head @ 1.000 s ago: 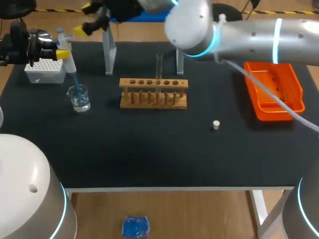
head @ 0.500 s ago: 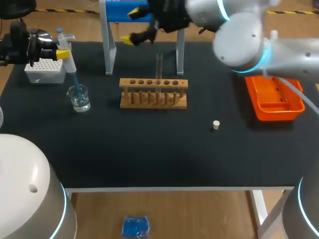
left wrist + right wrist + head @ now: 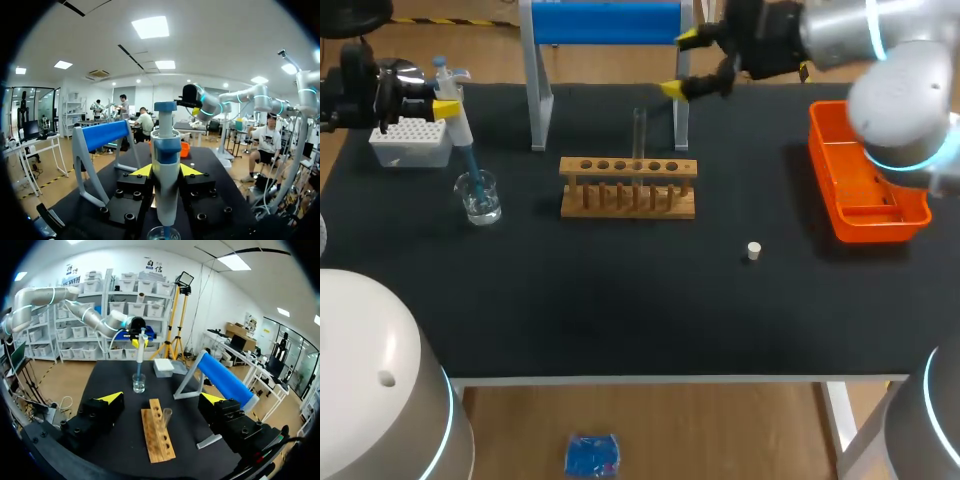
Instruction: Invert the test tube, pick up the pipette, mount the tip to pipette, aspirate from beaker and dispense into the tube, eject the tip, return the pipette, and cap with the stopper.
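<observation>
the left gripper [image 3: 165, 172] had its fingers closed against the pipette [image 3: 165, 150] from both sides, gripping the barrel just under its blue collar and holding it upright. it sat at the table's [image 3: 620, 300] far left. the pipette's blue tip [image 3: 470, 165] reached down into the beaker [image 3: 480, 197], which stood on the black top with a little clear liquid in it. just behind the beaker, and beside the gripper, lay the white tip box [image 3: 412, 140].

the right gripper [image 3: 680, 63] was spread wide, its two yellow ends well apart, with nothing between them. it hung above the back edge of the table, beside the right leg of the stand [image 3: 605, 22] with the blue roll across its top. in the right wrist view the rack and tube lay ahead of it, in line with the gap between its fingers, and the beaker and pipette stood further on.

the tube [image 3: 640, 130] stood upright in the wooden rack [image 3: 628, 187], in a hole right of the middle, in front of the stand and near the table's centre. it touched neither gripper.

the stopper [image 3: 753, 250] lay alone on the black top, to the front and right of the rack, well apart from both arms. the orange tray [image 3: 868, 225] lay at the right side of the table, beyond the stopper.
</observation>
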Robot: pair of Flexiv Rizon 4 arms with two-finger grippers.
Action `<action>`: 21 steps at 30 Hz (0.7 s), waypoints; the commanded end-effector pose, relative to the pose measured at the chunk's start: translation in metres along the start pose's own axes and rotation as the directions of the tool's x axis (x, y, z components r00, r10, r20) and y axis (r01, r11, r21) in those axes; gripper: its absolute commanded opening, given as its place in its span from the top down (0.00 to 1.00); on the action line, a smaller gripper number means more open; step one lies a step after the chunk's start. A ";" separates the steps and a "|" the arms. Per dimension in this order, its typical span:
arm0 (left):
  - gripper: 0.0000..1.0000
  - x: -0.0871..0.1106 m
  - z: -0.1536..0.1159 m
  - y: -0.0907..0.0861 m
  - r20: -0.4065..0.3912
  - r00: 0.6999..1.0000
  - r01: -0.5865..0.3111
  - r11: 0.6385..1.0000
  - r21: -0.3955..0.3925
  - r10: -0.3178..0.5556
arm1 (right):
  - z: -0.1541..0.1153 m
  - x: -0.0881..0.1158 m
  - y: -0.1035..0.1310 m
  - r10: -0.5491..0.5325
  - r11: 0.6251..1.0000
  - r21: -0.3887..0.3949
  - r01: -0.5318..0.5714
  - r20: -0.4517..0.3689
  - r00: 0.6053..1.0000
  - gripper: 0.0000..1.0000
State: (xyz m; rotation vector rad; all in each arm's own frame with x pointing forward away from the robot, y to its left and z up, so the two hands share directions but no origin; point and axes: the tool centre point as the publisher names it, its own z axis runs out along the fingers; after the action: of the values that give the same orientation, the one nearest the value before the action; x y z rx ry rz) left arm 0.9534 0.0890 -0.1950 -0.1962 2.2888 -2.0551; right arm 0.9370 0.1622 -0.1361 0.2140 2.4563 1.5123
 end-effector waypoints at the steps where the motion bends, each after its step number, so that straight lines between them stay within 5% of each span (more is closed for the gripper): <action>1: 1.00 0.000 0.000 -0.001 0.000 1.000 0.001 1.000 0.000 -0.001 | -0.056 -0.001 -0.033 -0.006 0.997 -0.078 0.004 -0.019 1.000 0.00; 7: 1.00 0.000 0.000 -0.001 0.000 1.000 0.001 1.000 0.000 -0.001 | -0.050 -0.003 -0.062 -0.002 0.987 -0.161 -0.009 -0.071 0.997 0.00; 21: 1.00 0.000 0.000 -0.001 0.000 1.000 0.001 1.000 0.000 -0.001 | -0.004 -0.007 -0.108 0.040 0.985 -0.165 -0.057 -0.105 0.994 0.00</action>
State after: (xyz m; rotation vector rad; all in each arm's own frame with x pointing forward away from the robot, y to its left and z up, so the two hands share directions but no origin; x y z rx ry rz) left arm 0.9534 0.0891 -0.1950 -0.1963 2.2889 -2.0550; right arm 0.9342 0.0997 -0.2195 0.1743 2.4058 1.7606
